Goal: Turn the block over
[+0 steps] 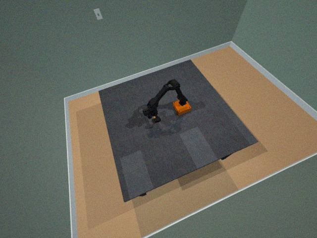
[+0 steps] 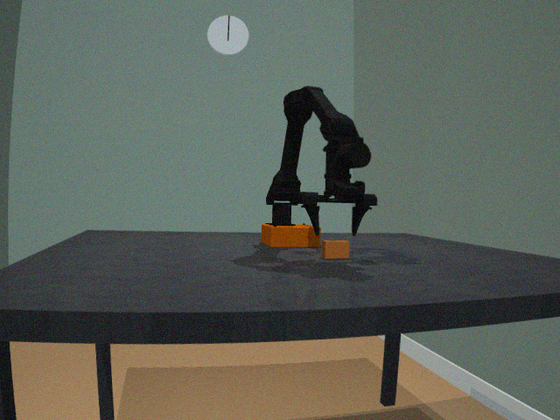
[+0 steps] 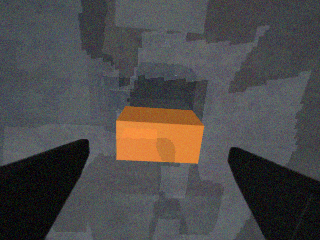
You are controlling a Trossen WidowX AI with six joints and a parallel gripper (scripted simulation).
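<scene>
Seen from the exterior view, left to right: orange arm base (image 2: 289, 235) planted on the dark bench (image 2: 180, 280), set back so the reach ends over the working area; just beside it and a little nearer the camera, orange block (image 2: 335, 248) lying flat on the bench, apart from the base and touched by nothing. Directly overhead, end effector (image 2: 335, 226) hanging with fingers spread almost to their limit and gripping nothing, tips pointing straight down and stopping short of the block's top. Spread like that, presumably, to clear both side faces with room to spare before coming down. From the wrist view, left finger (image 3: 42, 187) and right finger (image 3: 275, 192) framing the block (image 3: 160, 135) with a gap on each side, long faces roughly parallel to the closing line, which means a pinch across the long span. Marked side not identifiable here; only a soft shadow on the near face. Judged stage: lined up above the block, grasp and turnover yet to come.
</scene>
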